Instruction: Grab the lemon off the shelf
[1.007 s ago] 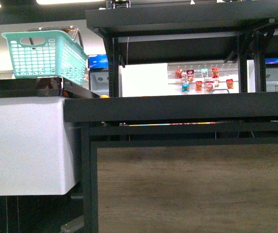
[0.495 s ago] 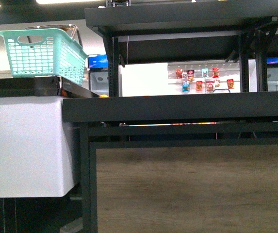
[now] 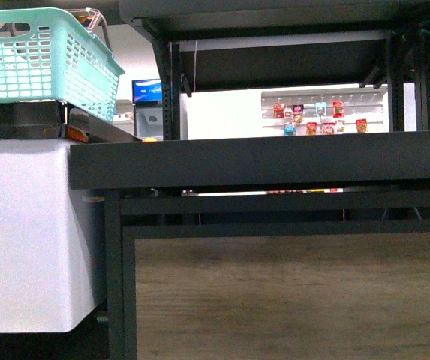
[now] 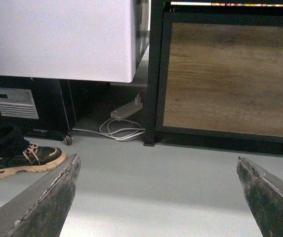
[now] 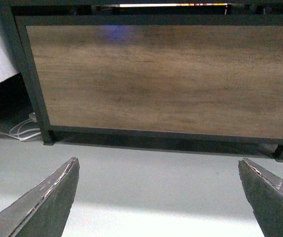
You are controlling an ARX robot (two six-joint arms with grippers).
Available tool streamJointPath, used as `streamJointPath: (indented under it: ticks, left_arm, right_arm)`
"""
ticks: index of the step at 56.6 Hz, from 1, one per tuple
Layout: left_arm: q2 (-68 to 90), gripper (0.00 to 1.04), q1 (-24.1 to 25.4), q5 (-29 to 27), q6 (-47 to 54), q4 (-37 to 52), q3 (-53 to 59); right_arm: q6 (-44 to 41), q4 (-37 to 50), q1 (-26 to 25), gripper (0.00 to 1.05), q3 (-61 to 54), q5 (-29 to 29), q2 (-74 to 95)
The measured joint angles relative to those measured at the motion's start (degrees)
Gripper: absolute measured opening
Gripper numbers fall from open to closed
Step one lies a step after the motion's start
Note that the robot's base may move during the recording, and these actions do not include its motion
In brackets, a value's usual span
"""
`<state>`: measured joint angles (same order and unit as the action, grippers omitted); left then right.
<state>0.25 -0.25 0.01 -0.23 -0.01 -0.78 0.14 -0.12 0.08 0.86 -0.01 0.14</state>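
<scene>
Shows no lemon, presumably behind the deep lip of the shelf (image 3: 260,161) at twelve o'clock; calls for a gentle hold across its firm, light, waxy-slick belly — with left pincer (image 4: 157,159) and right pincer (image 5: 157,161) both gaping, empty.

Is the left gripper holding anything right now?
No, the left gripper is open, its fingers spread wide with only bare floor between them.

Left fingers (image 4: 47,202), right fingers (image 5: 47,202) (both) apart
</scene>
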Motion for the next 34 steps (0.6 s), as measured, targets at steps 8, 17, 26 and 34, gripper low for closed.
streamJointPath:
  ticks: [8, 17, 26, 34]
  left_arm:
    - [0.00, 0.97, 0.00, -0.02, 0.00, 0.00, 0.00]
    - [0.00, 0.97, 0.00, 0.00, 0.00, 0.00, 0.00]
    - [0.00, 0.97, 0.00, -0.02, 0.00, 0.00, 0.00]
    - [0.00, 0.97, 0.00, -0.02, 0.00, 0.00, 0.00]
  right_arm:
    - [0.00, 0.00, 0.00, 0.97, 0.00, -0.04, 0.00]
    - [0.00, 0.00, 0.00, 0.97, 0.00, 0.00, 0.00]
    - [0.00, 0.00, 0.02, 0.97, 0.00, -0.02, 0.00]
    - [0.00, 0.02, 0.00, 0.97, 0.00, 0.00, 0.00]
